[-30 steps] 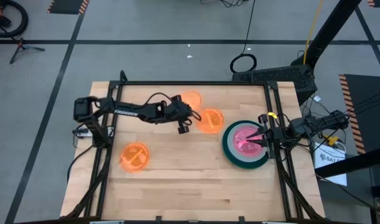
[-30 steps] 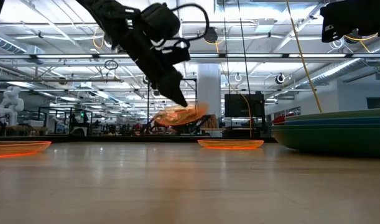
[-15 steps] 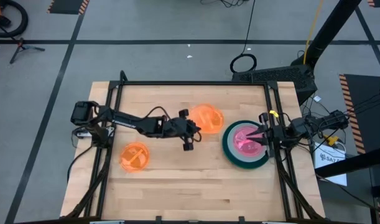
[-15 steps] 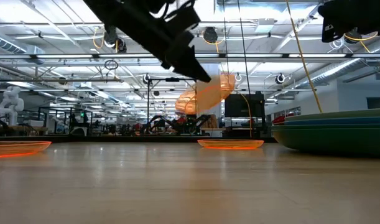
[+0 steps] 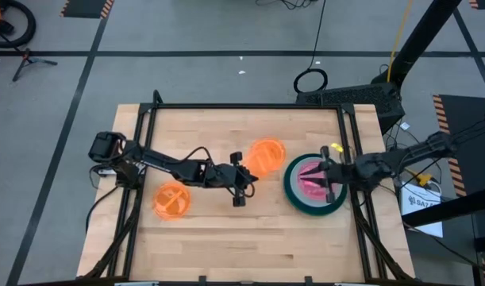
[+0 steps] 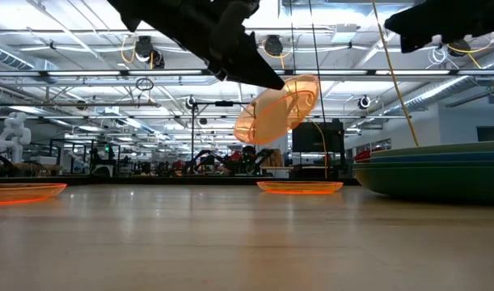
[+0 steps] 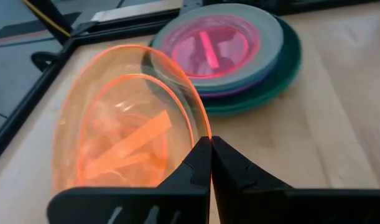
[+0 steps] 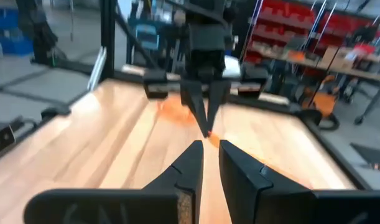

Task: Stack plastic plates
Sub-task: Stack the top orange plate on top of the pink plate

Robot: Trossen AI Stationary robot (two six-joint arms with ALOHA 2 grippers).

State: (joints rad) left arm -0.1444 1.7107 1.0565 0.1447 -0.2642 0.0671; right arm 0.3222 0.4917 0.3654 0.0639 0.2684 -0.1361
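Plates of round plastic are what we are piling up, and the one in hand now is a small translucent orange plate (image 5: 265, 156), lifted clear of the wooden table (image 5: 226, 238) and tilted steeply on edge in the low view. Our left gripper (image 7: 209, 163) has its fingers pinched together on the plate's rim, just left of the stack of larger plates (image 5: 313, 185), which sits at the table's right side with a small pink plate (image 7: 209, 48) on top and dark green at the bottom. Our right gripper (image 5: 320, 176) hovers over that stack with a narrow gap between its fingers, holding nothing.

To do this step well, we judge that we should carry the orange plate rightward until it is centred over the pink one, level it out (it is tilted now, and dropped that way it would likely slide off), then lower it close before letting go. The right gripper is reaching left toward the orange plate, so we would want it to take the plate from the left gripper first.

Two more translucent orange plates are left: one (image 5: 171, 199) lies at the near left, and another (image 6: 299, 187) rests flat on the table below the lifted plate.
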